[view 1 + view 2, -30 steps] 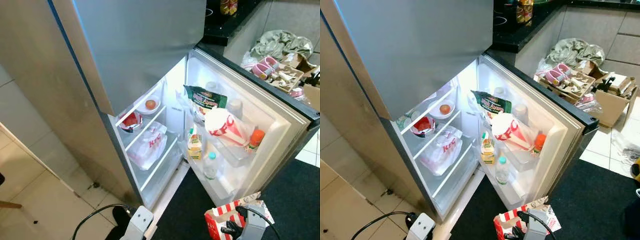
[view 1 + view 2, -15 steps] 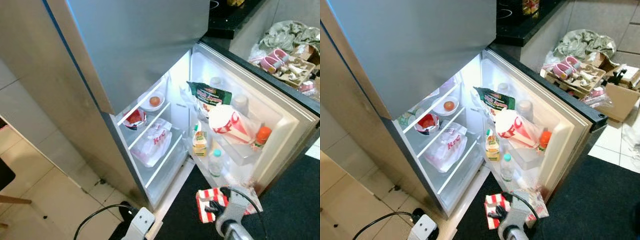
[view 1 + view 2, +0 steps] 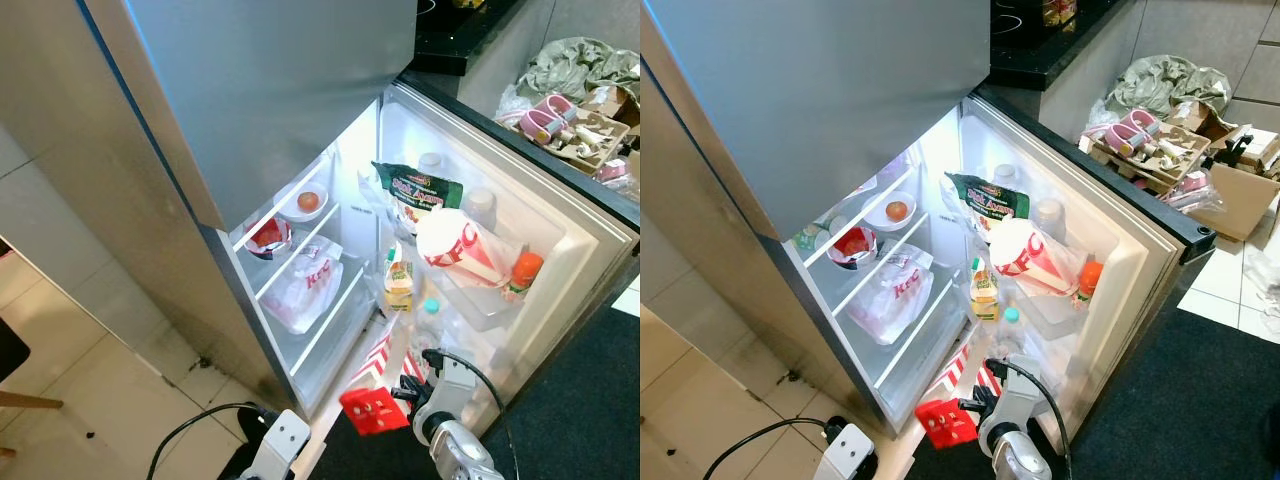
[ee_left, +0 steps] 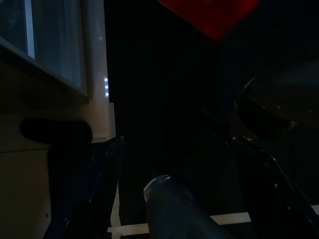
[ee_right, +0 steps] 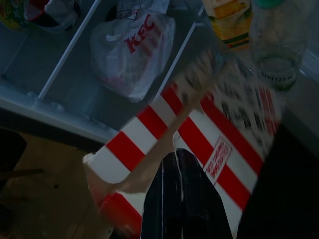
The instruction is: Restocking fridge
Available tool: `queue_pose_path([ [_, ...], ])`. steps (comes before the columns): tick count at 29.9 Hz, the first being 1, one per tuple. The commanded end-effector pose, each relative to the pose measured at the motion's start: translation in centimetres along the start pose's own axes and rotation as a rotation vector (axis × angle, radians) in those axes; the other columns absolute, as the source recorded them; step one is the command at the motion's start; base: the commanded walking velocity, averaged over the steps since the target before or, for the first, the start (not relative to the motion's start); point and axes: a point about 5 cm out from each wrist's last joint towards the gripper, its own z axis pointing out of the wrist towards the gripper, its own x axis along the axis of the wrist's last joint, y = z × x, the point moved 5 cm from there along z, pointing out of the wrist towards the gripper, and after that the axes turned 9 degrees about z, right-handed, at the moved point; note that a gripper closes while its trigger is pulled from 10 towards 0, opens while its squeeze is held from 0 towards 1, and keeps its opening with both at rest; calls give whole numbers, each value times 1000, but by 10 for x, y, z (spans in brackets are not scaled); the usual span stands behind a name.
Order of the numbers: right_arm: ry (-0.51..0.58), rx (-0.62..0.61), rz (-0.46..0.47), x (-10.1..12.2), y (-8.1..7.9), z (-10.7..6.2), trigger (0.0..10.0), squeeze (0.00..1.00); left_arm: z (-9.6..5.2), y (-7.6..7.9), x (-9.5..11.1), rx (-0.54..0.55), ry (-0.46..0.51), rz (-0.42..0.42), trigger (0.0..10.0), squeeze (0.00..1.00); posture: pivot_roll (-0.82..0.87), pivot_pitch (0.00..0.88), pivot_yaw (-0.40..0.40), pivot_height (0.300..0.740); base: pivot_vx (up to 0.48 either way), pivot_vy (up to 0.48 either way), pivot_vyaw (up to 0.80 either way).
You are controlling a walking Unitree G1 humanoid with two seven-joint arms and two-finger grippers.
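Carrying a red-and-white striped takeaway box (image 3: 378, 385), the right gripper (image 3: 408, 392) hangs just below the open fridge (image 3: 330, 300), near its door shelf's water bottle (image 3: 428, 322). Right wrist: fingers (image 5: 175, 199) pinched tight on the box (image 5: 164, 144), KFC bag (image 5: 130, 52) beyond; next, lift it onto a shelf. Left gripper (image 4: 169, 199): too dark, cannot tell.

Right arm (image 3: 452, 452): silver rounded casing, black cable looped over wrist, near fridge (image 3: 300, 90). Right gripper (image 5: 177, 164): two long black fingers. Left arm (image 3: 278, 445): silver angular shell, black cable.
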Motion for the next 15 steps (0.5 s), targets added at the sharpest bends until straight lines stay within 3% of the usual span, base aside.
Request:
queue_pose_path([
  [1,-12,6,-14,-3,-1,0,10000,0,0,4,-6,-3,-21,-5,10000,0,-134,107,78,740,0,0,0],
  [8,12,7,-51,6,6,-1,10000,0,1,3,-5,12,-19,-12,10000,0,-129,87,71,740,0,0,0],
  [14,58,-55,-54,20,42,-13,10000,0,2,-1,-5,28,-23,-10,10000,0,-123,63,74,740,0,0,0],
  [15,58,-55,-54,20,42,-13,10000,0,2,-1,-5,28,-23,-10,10000,0,-123,63,74,740,0,0,0],
])
